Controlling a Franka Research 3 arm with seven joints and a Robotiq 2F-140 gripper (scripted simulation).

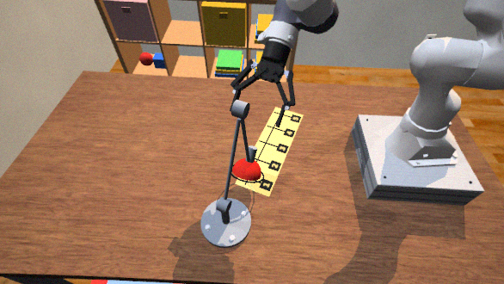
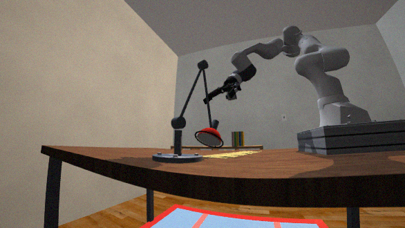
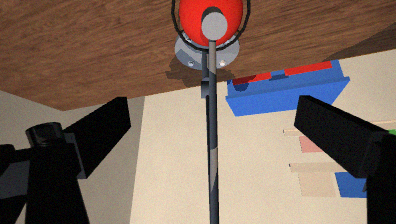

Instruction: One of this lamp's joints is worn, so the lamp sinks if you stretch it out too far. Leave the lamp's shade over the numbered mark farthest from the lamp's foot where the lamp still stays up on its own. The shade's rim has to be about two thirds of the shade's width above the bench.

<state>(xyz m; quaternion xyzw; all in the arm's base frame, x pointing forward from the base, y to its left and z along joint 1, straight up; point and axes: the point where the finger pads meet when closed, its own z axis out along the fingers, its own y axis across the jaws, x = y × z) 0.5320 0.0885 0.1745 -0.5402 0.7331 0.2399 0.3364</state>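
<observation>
The lamp's round grey foot (image 1: 215, 230) (image 2: 162, 158) (image 3: 230, 54) stands on the bench. Its lower arm (image 1: 232, 152) (image 2: 191, 93) rises to an elbow joint (image 1: 240, 109) (image 2: 202, 65), and the upper arm (image 1: 245, 135) (image 2: 206, 86) (image 3: 213, 130) comes down to the red shade (image 1: 246, 169) (image 2: 209, 132) (image 3: 187, 15). The shade hangs tilted above the near end of the yellow numbered strip (image 1: 256, 188) (image 2: 238, 154), around marks 1 and 2. Its rim is less than a shade's width above the bench. My gripper (image 1: 258, 114) (image 2: 206, 100) (image 3: 212, 111) is open, with its fingers either side of the upper arm, not gripping it.
The robot's base block (image 1: 374, 151) (image 2: 311, 141) stands right of the strip. A shelf (image 1: 182, 32) with boxes and books is behind the bench (image 1: 107, 151) (image 2: 259, 169). A blue container (image 3: 280, 97) shows beyond the bench edge in the wrist view.
</observation>
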